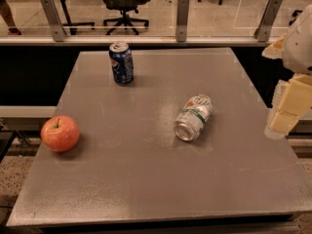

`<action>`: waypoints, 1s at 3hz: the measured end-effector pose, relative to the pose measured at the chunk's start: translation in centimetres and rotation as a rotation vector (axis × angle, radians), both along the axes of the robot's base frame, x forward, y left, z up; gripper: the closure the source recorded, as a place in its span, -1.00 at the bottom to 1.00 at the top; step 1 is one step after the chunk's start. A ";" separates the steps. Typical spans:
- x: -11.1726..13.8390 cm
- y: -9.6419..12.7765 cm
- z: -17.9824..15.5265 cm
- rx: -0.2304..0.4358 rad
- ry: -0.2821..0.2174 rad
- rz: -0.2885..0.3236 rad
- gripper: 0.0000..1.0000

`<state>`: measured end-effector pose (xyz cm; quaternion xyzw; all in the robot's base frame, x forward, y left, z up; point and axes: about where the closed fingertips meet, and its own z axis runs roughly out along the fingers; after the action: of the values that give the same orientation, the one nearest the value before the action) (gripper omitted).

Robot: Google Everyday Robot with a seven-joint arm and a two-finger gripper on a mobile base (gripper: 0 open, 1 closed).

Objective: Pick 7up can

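Observation:
The 7up can (193,117), silvery-white with a green band and a small red spot, lies on its side near the middle of the grey table (146,179), one end facing the near edge. My gripper (285,112) hangs at the right edge of the view, beyond the table's right side, well to the right of the can and apart from it. It holds nothing that I can see.
A dark blue Pepsi can (121,63) stands upright at the table's far side, left of centre. A red apple (60,133) sits near the left edge. A glass railing with metal posts (182,18) runs behind the table, with office chairs (124,4) beyond it.

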<state>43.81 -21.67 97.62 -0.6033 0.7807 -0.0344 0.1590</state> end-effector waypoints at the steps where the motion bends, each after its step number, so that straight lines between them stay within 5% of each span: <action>1: 0.0 0.0 0.0 0.000 0.000 0.000 -1.00; 3: 3.8 2.0 -0.8 0.047 -0.049 0.152 -1.00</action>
<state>47.61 -19.70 96.83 -0.6558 0.7293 -0.0187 0.1943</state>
